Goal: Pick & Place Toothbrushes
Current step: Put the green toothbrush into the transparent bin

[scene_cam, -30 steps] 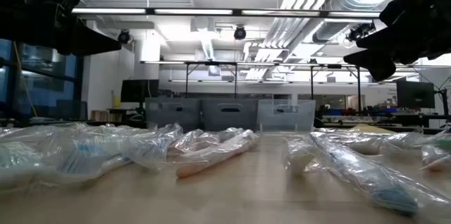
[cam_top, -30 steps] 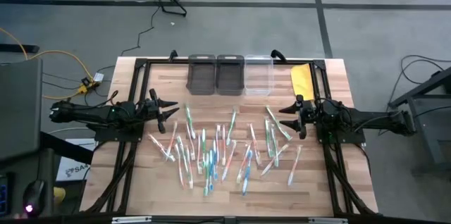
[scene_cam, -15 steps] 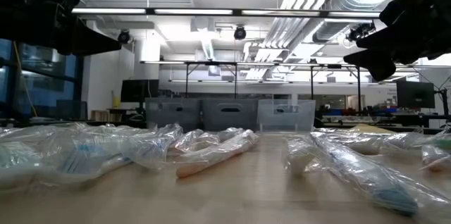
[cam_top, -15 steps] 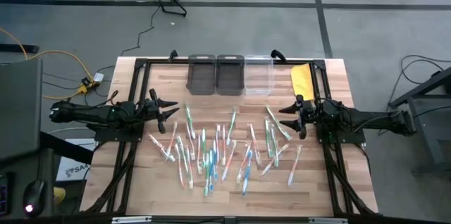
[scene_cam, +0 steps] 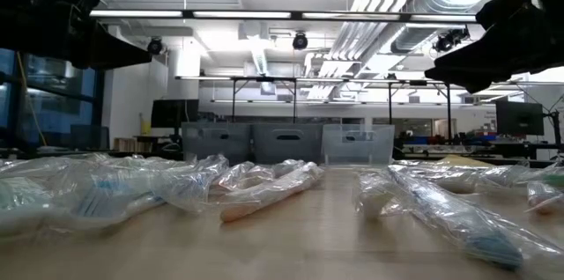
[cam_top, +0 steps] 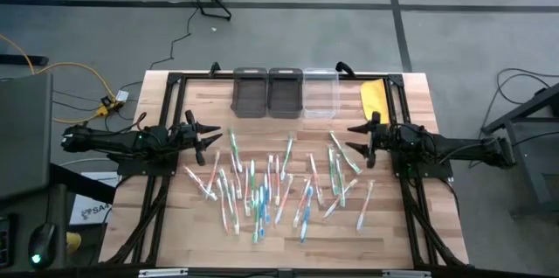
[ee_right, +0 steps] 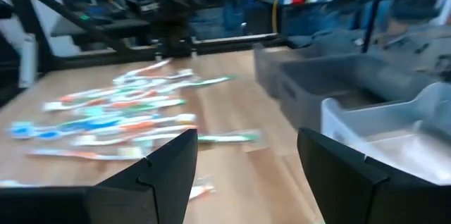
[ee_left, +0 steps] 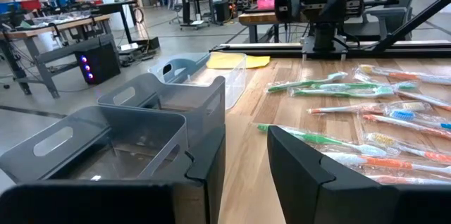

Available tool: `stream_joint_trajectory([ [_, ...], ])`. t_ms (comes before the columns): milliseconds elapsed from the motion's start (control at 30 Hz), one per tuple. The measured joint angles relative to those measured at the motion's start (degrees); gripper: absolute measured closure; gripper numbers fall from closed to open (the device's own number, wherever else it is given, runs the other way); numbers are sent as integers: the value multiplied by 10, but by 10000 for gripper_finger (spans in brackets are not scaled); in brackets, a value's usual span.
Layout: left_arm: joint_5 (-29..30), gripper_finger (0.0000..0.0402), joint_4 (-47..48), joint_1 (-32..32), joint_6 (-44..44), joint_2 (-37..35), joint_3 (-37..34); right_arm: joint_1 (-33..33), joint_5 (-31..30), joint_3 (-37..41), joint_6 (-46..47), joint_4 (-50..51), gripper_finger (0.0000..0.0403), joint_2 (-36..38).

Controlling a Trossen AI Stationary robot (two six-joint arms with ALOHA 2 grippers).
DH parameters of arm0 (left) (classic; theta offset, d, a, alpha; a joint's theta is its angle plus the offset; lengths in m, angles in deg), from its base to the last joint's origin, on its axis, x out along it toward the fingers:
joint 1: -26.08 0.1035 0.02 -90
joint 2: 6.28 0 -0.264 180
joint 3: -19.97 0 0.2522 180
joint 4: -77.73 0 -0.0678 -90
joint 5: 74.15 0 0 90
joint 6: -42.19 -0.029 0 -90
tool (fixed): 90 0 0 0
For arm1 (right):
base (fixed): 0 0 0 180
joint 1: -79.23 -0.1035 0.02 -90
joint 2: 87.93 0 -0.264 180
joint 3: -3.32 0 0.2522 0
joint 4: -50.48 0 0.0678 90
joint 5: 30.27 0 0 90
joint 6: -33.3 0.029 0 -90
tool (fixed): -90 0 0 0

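Observation:
Several toothbrushes (cam_top: pixel 271 182) with white, green, blue and orange-red handles lie flat and scattered on the middle of the wooden table, each in a clear wrapper (scene_cam: pixel 264 187). My left gripper (cam_top: pixel 212 137) hovers level at the table's left side, left of the pile, open with nothing between its fingers (ee_left: pixel 246 136). Opposite it, at the right side, my right gripper (cam_top: pixel 356 138) also hovers level, partly open and holding nothing (ee_right: pixel 246 139). The toothbrushes (ee_left: pixel 366 111) (ee_right: pixel 120 115) lie ahead of and below both grippers.
Two dark bins (cam_top: pixel 249 92) (cam_top: pixel 285 92) and a clear bin (cam_top: pixel 320 94) stand in a row at the table's far edge. A yellow flat object (cam_top: pixel 374 99) lies to their right. Black frame bars (cam_top: pixel 166 173) run along both sides.
My right gripper has rolled at the wrist while staying in place, so its two fingers now lie spread side by side over the table. It stays open. The toothbrushes have not moved.

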State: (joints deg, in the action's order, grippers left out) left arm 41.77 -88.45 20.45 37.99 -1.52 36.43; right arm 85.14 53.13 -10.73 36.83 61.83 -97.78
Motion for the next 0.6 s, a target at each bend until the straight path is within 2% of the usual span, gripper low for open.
stream_joint_trajectory([
  [267, 0, 300, 0, 0, 0, 0, 0, 0, 5, 0, 4, -6, 165, 0],
  [333, 0, 300, 0, 0, 0, 0, 0, 0, 4, 0, 55, -10, 165, 0],
  [500, 0, 300, 0, 0, 0, 0, 0, 0, -60, 0, 248, -9, 165, -2],
  [600, 0, 300, 0, 0, 0, 0, 0, 0, -61, 0, 271, -11, 165, -8],
])
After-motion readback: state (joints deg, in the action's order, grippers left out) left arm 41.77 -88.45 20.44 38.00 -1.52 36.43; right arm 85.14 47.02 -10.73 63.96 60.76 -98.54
